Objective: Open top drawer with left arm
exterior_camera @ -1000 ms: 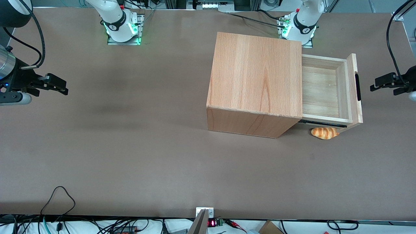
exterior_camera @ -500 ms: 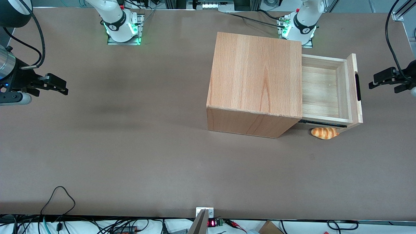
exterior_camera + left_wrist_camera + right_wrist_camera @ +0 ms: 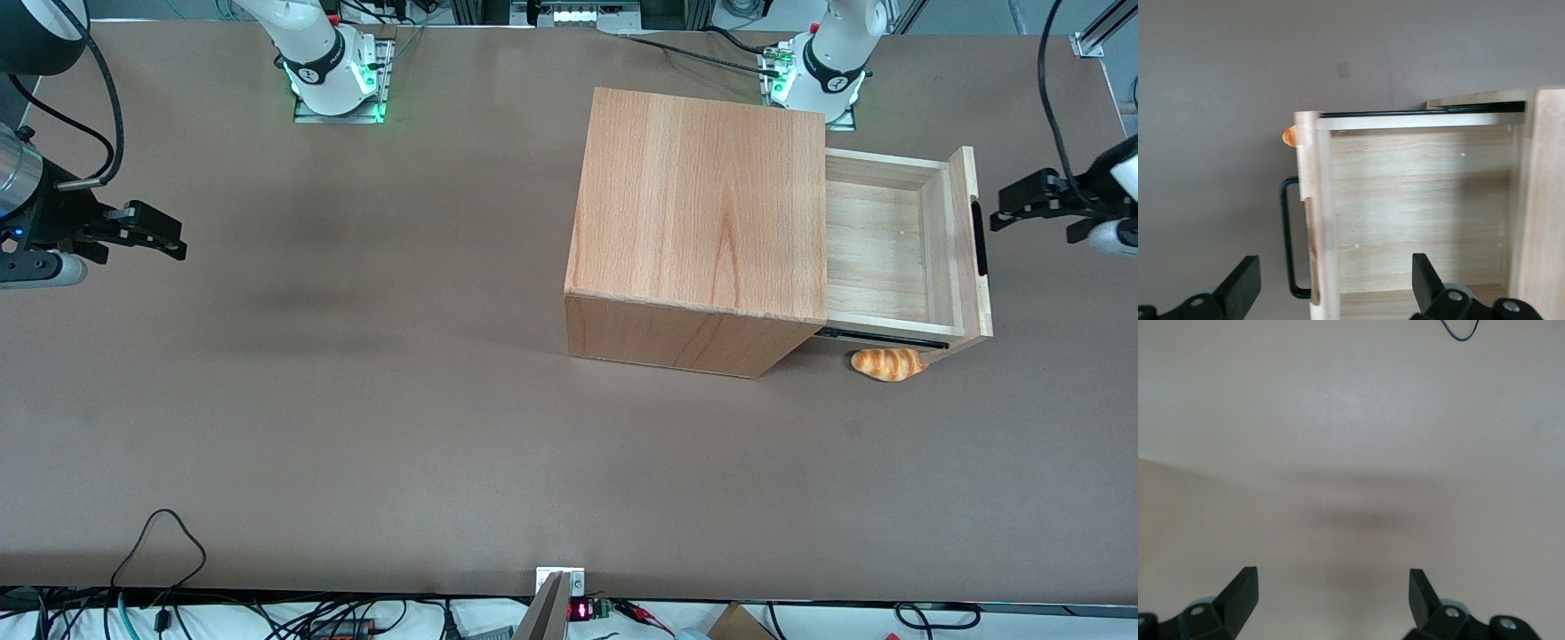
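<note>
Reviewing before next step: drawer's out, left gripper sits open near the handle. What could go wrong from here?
1. The open gripper hovers close to the top drawer front; a stray move toward it might nudge the drawer back in.
2. The black handle sits between the spread fingers in the wrist view; careless lifting could snag it.
3. The bread roll lies under the drawer; it could get bumped.

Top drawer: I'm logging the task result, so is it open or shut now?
Open: the top drawer juts from the cabinet, its tray base showing. The gripper, fingers open, hangs above its handle.
</note>
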`<state>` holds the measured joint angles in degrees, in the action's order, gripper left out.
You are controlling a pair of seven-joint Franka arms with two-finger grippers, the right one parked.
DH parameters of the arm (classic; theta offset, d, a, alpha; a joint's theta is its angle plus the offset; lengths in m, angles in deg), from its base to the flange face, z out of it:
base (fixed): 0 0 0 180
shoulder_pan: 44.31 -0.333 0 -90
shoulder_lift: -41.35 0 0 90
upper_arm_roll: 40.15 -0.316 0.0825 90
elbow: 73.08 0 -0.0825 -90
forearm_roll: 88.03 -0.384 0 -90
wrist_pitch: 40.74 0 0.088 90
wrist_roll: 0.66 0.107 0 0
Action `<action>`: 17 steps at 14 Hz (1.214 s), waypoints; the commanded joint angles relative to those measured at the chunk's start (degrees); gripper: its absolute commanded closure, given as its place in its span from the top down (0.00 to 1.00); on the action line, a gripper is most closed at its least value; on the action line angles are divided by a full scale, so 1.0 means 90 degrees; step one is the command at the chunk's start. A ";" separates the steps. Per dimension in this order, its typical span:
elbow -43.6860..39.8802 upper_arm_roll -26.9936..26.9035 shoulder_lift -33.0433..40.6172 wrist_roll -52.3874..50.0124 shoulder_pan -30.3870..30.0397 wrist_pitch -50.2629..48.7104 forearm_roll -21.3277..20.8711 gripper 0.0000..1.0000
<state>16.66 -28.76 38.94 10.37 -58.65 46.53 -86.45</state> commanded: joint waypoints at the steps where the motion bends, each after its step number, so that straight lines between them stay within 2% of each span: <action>1: -0.0224 -0.0569 0.0150 -0.0141 0.0595 -0.0379 -0.0186 1.00; 4: -0.0468 -0.1312 0.0161 -0.0473 0.1396 -0.0663 -0.0186 1.00; 17: -0.0869 -0.1255 0.0092 -0.0708 0.1437 -0.0742 -0.0176 1.00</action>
<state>10.48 -39.67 40.55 4.51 -46.37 41.16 -86.60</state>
